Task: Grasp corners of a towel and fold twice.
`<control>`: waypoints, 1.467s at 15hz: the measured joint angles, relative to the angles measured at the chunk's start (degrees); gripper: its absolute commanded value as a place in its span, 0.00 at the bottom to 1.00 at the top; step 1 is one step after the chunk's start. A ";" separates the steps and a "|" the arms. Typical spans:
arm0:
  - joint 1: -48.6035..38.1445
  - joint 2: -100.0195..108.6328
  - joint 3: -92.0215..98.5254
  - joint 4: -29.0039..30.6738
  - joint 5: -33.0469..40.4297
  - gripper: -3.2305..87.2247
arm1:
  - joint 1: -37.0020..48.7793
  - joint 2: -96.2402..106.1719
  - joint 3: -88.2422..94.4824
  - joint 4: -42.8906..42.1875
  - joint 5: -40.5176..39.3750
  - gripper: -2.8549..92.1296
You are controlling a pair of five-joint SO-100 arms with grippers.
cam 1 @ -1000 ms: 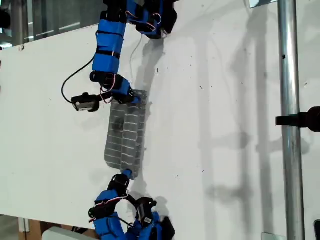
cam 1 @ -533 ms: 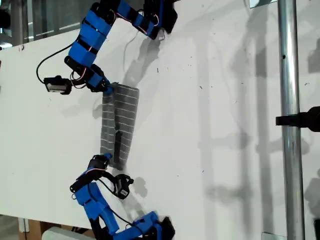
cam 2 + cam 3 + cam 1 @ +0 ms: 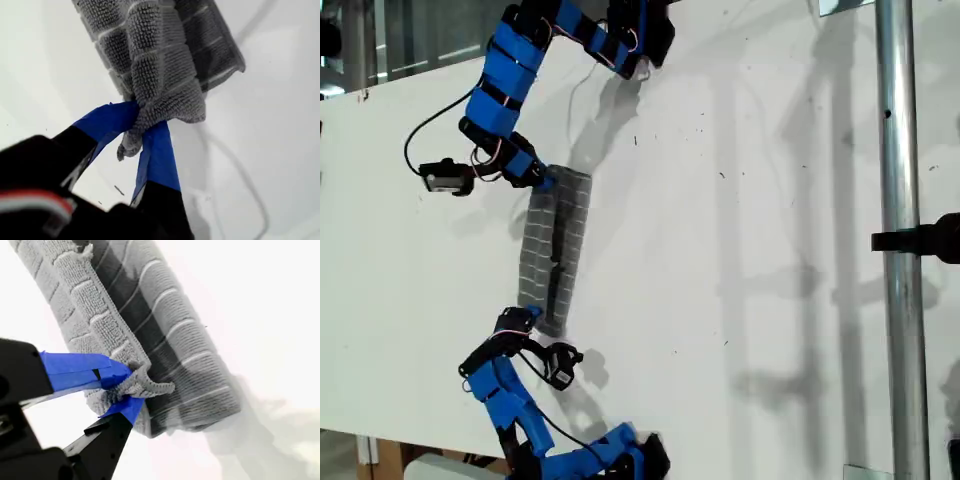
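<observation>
Both pincers, my first gripper [image 3: 142,131] and my second gripper [image 3: 122,390], clamped on towel [image 3: 555,245] corners. Thin bite; judged risk: uneven pull slips corner, fold collapses on surface [image 3: 740,300].

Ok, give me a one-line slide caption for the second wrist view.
My second pincer, shut on a bunched corner of the grey striped towel, over the white table.

A white counter [image 3: 740,300] fills most of the exterior view, marked with a few small dark specks. A shiny metal pole [image 3: 900,240] (with a black clamp [image 3: 920,240] on it) stands toward that view's right.
</observation>
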 measured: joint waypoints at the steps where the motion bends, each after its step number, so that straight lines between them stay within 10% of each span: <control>1: 0.09 0.00 2.20 -0.53 -0.44 0.00 | -1.85 -3.34 0.62 -1.41 1.49 0.03; 4: 0.09 0.00 8.70 -1.58 -3.25 0.08 | -4.22 -12.83 0.70 -3.87 5.10 0.04; 6: 0.09 0.00 9.58 -1.32 -4.48 0.33 | -4.13 -13.62 0.70 -3.87 5.98 0.32; 8: -0.53 1.76 9.84 1.23 -6.77 0.38 | -3.08 -13.18 0.97 -0.88 6.33 0.40; 14: -0.26 29.97 14.85 9.93 -7.91 0.33 | 1.05 12.39 8.61 9.76 10.72 0.49; 22: 25.40 87.01 68.99 -9.67 -21.36 0.23 | 2.81 25.22 42.10 -14.59 26.19 0.52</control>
